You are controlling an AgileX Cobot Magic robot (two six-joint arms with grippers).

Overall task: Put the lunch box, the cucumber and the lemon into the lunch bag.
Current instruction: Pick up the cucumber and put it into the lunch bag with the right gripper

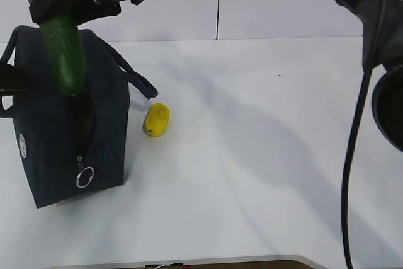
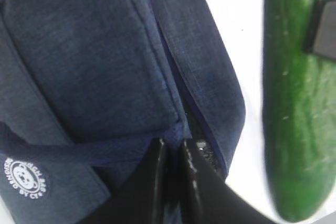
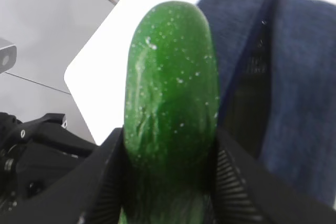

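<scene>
Gripping the cucumber point(image 3: 170, 103) between its jaws, the right gripper point(image 3: 168, 182) hangs it nose-down over the bag point(image 1: 44, 130), tip at the open zipper slit. The left gripper point(image 2: 173, 177), pressed together, pinches the bag's edge beside the slit. Best to lower straight and release only once the tip is well inside. Bag contents are hidden; the lemon point(image 1: 157, 120) lies beside it on the table point(image 1: 264, 155).

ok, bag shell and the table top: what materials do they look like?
Lunch bag: looks like woven fabric, matte navy; a heathered weave and stitched seams show in the left wrist view. Table: smooth white, faint sheen, probably laminate or painted board; can't tell which.
</scene>
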